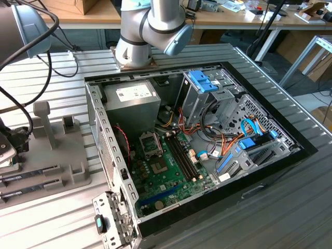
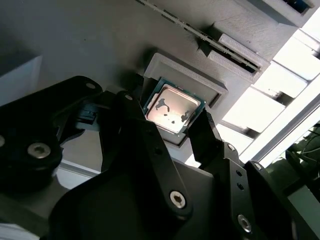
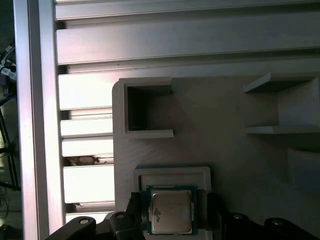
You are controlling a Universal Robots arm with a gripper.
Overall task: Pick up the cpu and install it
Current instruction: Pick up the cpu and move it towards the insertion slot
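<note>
The cpu (image 3: 170, 211) lay flat in its grey holder (image 3: 172, 174), right in the middle of the hand (image 3: 174, 206). The fingers (image 3: 135, 212) stood apart, one on each side of it.

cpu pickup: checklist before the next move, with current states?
1. cpu seated in holder: ok.
2. End effector straddles cpu, a finger on either side: ok.
3. Fingers clamped on cpu: not ok, a gap shows in the first wrist view.
4. Socket open and empty: cannot tell.
5. Case open, board exposed: ok.
</note>
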